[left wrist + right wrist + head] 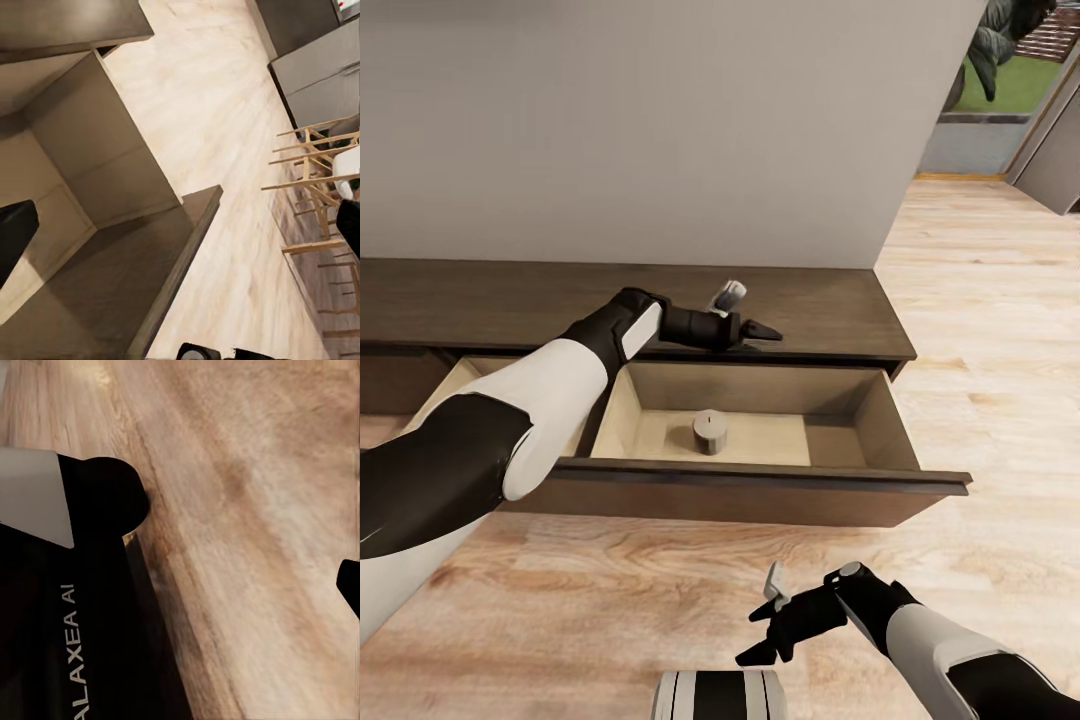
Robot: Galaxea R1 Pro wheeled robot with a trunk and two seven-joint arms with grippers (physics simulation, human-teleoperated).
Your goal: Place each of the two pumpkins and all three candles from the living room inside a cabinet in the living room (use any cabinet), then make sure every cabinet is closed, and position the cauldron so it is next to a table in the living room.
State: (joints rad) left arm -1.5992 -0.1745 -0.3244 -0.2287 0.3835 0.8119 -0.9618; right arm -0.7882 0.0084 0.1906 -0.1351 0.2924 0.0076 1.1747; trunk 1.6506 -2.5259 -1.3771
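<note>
Against the plain wall, the cabinet (860, 310) has its drawer (760, 480) pulled out so one candle (709, 432) stands inside, the left gripper (765, 330) empty, fingers wide apart, above it, while the right gripper (765, 635) hangs spread over the floor.

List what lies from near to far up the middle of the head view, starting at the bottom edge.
Robot's base → wooden floor → drawer front → candle standing in the open drawer → left gripper over the drawer's back edge → cabinet top → grey wall.
</note>
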